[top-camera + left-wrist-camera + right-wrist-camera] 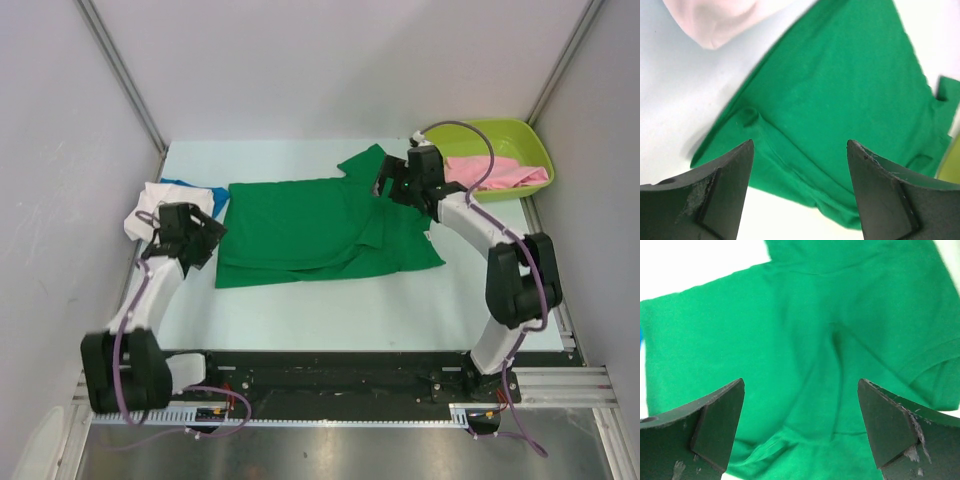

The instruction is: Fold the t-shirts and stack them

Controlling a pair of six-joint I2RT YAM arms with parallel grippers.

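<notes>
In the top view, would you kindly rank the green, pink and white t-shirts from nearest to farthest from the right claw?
1. green t-shirt: mid-table, directly beneath the right claw.
2. pink t-shirt: to its right, inside the lime tub.
3. white t-shirt: at the far left edge.

probably lab (grey panel walls (330,60))

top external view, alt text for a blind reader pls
A bright green t-shirt lies spread on a pale table, left tool and right tool open at its ends. White shirt and blue shirt sit at far left; a pink shirt lies in a lime-green tub at far right.
</notes>
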